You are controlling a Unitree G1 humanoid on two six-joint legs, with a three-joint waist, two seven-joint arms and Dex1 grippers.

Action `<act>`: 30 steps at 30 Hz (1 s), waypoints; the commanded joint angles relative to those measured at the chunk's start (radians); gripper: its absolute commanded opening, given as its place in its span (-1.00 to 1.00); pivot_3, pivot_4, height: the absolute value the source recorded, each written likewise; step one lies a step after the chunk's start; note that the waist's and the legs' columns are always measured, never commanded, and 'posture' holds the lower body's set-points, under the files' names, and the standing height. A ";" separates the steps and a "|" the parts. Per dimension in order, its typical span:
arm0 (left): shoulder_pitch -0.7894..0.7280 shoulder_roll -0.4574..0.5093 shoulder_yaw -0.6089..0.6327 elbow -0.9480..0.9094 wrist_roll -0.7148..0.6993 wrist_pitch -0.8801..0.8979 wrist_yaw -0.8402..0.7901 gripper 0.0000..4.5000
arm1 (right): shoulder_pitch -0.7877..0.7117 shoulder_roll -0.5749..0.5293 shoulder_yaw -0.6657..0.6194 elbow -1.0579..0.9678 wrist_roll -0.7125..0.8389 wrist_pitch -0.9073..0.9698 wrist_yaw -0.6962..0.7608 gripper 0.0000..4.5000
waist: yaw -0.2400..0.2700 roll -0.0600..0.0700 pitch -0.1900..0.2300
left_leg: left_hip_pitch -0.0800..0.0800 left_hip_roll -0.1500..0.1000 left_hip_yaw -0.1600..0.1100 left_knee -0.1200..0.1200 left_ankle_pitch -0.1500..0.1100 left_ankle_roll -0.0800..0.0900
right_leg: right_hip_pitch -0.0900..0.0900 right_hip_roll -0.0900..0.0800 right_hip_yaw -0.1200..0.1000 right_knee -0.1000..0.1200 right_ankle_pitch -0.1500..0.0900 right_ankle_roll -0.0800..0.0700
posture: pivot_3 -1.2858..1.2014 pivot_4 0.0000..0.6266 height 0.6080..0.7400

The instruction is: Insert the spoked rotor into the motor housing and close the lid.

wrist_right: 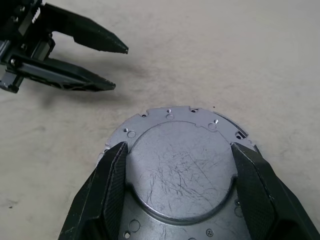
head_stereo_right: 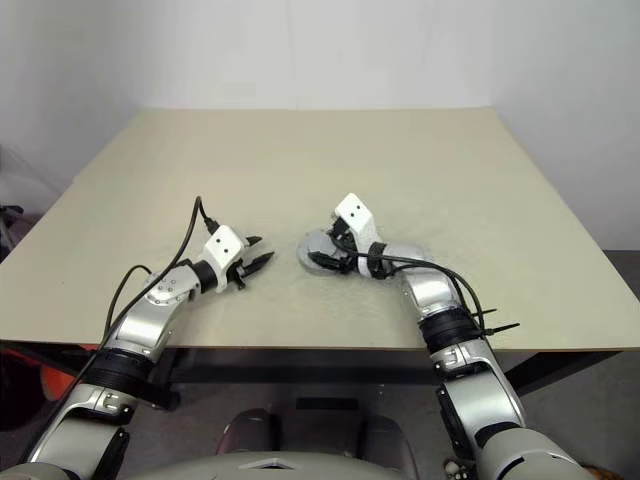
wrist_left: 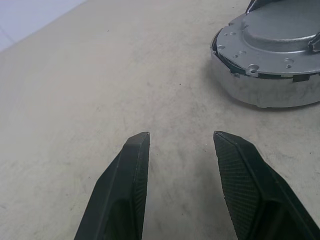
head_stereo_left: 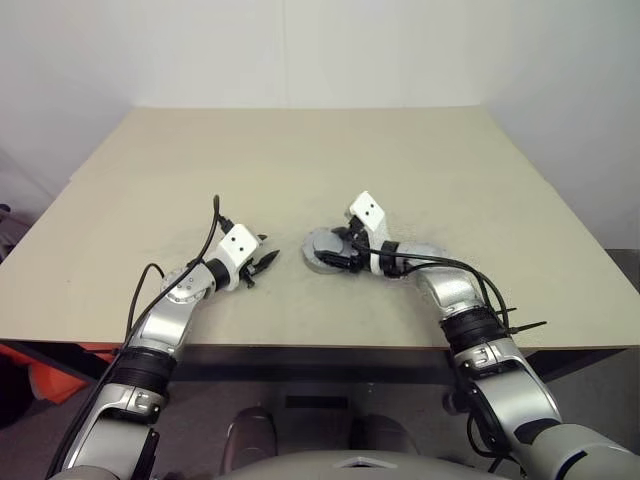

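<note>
The matte grey lid point(wrist_right: 180, 170) lies flat on top of the motor housing point(wrist_left: 270, 95), whose silver side wall shows under it near the table's middle. My right gripper point(wrist_right: 179, 145) reaches over it from the right. Its two fingers press against opposite sides of the lid's raised round part. My left gripper point(wrist_left: 181, 134) hovers low over the bare table a short way left of the housing. It points at the housing, open, with nothing between its fingers. The spoked rotor is hidden.
The beige table point(head_stereo_left: 300, 160) stretches wide behind and to both sides of the grippers. Its front edge point(head_stereo_left: 300, 345) runs just below my forearms. Black cables loop off both wrists.
</note>
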 commanded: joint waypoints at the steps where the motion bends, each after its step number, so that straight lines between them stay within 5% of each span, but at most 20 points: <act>1: -0.016 0.008 0.012 -0.022 -0.002 -0.013 0.006 -0.05 | -0.017 0.001 -0.001 0.011 -0.015 -0.031 -0.017 0.38 | 0.000 0.000 0.000 | 0.000 0.000 0.000 0.000 0.000 0.000 | 0.000 0.000 0.000 0.000 0.000 0.000 | 0.03 -1.00 1.00; 30: -0.010 0.007 0.011 -0.027 -0.001 -0.009 0.006 -0.05 | -0.033 0.011 0.010 0.090 -0.046 -0.041 -0.032 0.38 | -0.001 0.000 0.000 | 0.003 0.000 0.000 0.000 0.000 0.000 | 0.002 0.000 0.000 0.001 0.000 0.000 | 0.03 -1.00 1.00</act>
